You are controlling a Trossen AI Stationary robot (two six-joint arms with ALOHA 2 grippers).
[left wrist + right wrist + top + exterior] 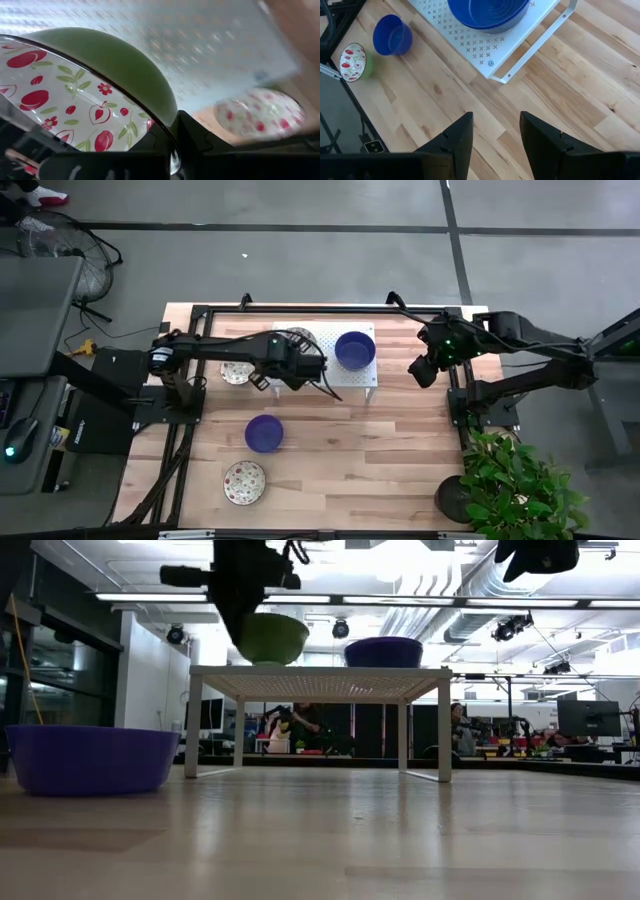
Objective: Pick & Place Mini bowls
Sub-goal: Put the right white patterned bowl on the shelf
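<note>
A patterned mini bowl [75, 95], judged light, rigid and slippery, is pinched at its rim by the left hand [170, 135] over the rack [335, 365]; the right hand [495, 135] hangs open and empty.

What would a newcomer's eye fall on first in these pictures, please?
Probably the left claw, shut on the rim of a patterned bowl with a green outside, held over the white rack. Next, the blue bowl standing on that rack, and another blue bowl on the wooden table. The right claw hangs open beside the rack.
</note>
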